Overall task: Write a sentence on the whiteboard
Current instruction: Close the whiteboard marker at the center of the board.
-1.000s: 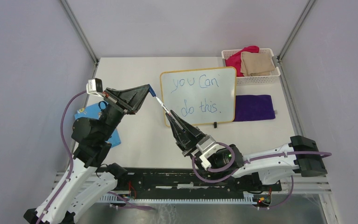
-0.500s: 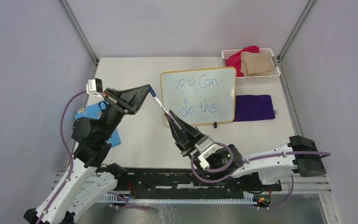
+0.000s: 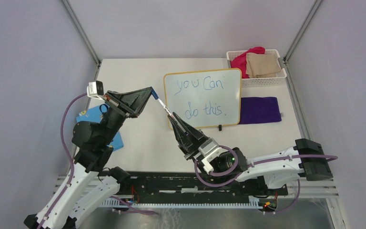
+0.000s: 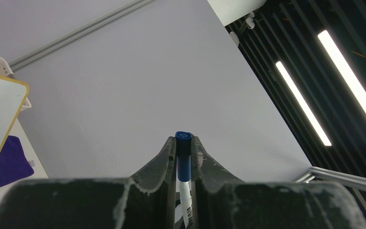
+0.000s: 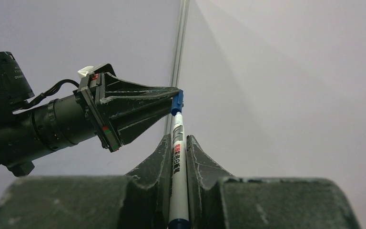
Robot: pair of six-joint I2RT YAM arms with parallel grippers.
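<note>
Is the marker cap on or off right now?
On: blue cap sits on the marker end, pinched in the left gripper; right gripper holds the barrel.

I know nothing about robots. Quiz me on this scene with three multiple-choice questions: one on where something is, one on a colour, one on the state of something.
1. Where does the purple cloth lie, relative to the whiteboard?
A to its left; B to its right; C on top of it.
2. What colour is the sentence?
A blue; B red; C green.
3. How is the marker placed?
A lying loose; B held by one gripper only; C held by both grippers.

Answers:
1 B: it lies flat beside the board's right edge.
2 A: every stroke is blue.
3 C: the left gripper pinches the cap, and the right gripper pinches the body.
</note>
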